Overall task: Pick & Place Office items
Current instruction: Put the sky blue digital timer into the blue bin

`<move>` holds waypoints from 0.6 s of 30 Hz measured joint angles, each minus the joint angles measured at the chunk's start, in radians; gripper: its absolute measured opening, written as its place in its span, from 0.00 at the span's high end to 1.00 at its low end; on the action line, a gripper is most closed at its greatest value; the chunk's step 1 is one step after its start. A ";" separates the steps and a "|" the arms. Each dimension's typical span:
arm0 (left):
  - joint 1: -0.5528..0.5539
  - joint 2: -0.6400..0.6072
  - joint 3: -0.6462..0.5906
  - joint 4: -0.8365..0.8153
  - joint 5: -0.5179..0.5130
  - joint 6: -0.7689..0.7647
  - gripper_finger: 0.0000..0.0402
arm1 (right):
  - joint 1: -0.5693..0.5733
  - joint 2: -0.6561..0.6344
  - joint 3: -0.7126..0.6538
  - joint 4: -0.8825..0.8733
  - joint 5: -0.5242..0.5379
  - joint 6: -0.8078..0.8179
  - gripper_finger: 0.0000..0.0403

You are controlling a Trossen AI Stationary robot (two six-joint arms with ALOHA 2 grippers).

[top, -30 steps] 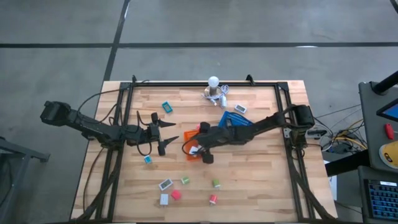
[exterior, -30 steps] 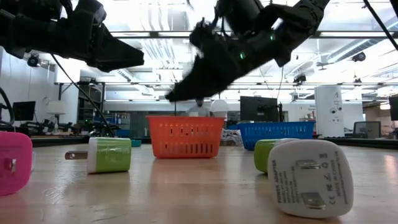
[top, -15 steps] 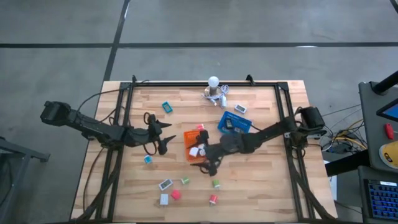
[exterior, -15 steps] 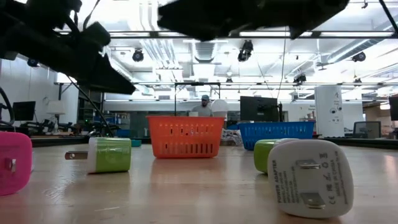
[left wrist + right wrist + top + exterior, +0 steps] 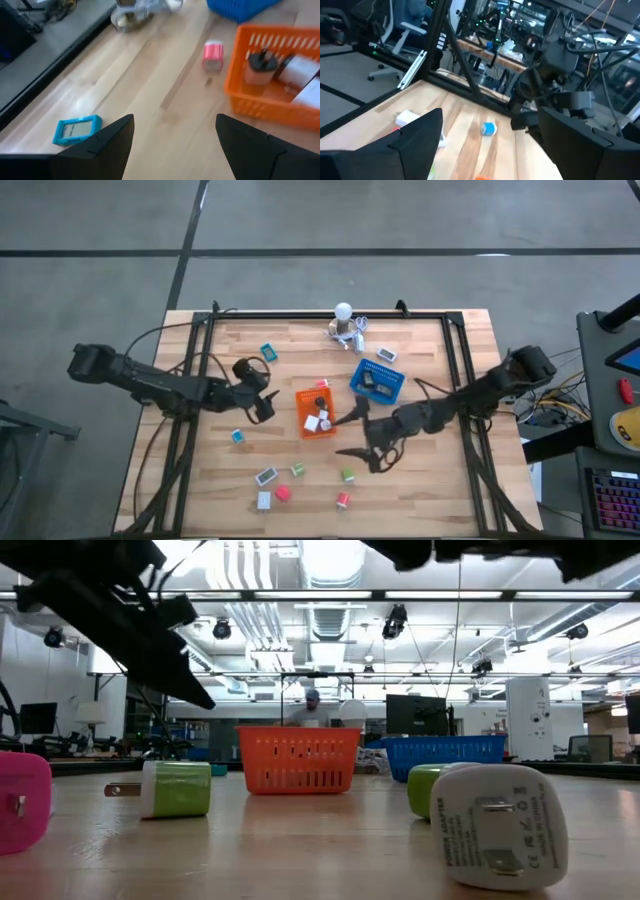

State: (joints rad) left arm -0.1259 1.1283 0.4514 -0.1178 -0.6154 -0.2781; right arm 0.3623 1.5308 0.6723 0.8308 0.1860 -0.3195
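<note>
1. Since a second ago the right gripper (image 5: 355, 434) has pulled back off the orange tray (image 5: 319, 413) and now sits over bare wood just right of it, fingers spread wide, nothing in them. The left gripper (image 5: 268, 406) has come down a bit and turned; it hovers just left of it, jaws apart and empty too.

2. Going left to right on the table (image 5: 420, 480): a teal piece (image 5: 238, 436) lies below the left gripper, and another teal one with a pale face (image 5: 268, 352) sits up near the far edge. The left wrist view shows that same teal piece (image 5: 77, 129) flat on the wood ahead of the fingers.

3. Front-left cluster: a white-and-dark piece (image 5: 266, 476), a white block (image 5: 264, 500), a pink one (image 5: 283, 493) and a green one (image 5: 298, 470), all loose and close together.

4. The orange tray holds a black plug (image 5: 259, 61) and white blocks (image 5: 299, 70). A red-pink piece (image 5: 213, 50) stands just outside its far wall.

5. Right of that, a green piece (image 5: 347, 475) and a red one (image 5: 342, 500) lie near the front, almost under the right gripper.

6. The blue tray (image 5: 378, 378) sits behind the right arm, with small items inside I can't make out. The white bulb cluster (image 5: 345, 323) is at the far edge.

7. From table level, a white adapter (image 5: 498, 823) and green charger (image 5: 174, 788) block much of the foreground.
</note>
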 joint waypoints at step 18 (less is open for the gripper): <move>0.154 0.358 0.337 -0.474 -0.029 0.347 0.29 | 0.032 -0.038 -0.188 0.018 -0.003 0.080 0.19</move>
State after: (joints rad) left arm 0.0280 1.4861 0.7881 -0.5914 -0.6446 0.0693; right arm 0.3946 1.4925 0.4841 0.8489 0.1835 -0.2393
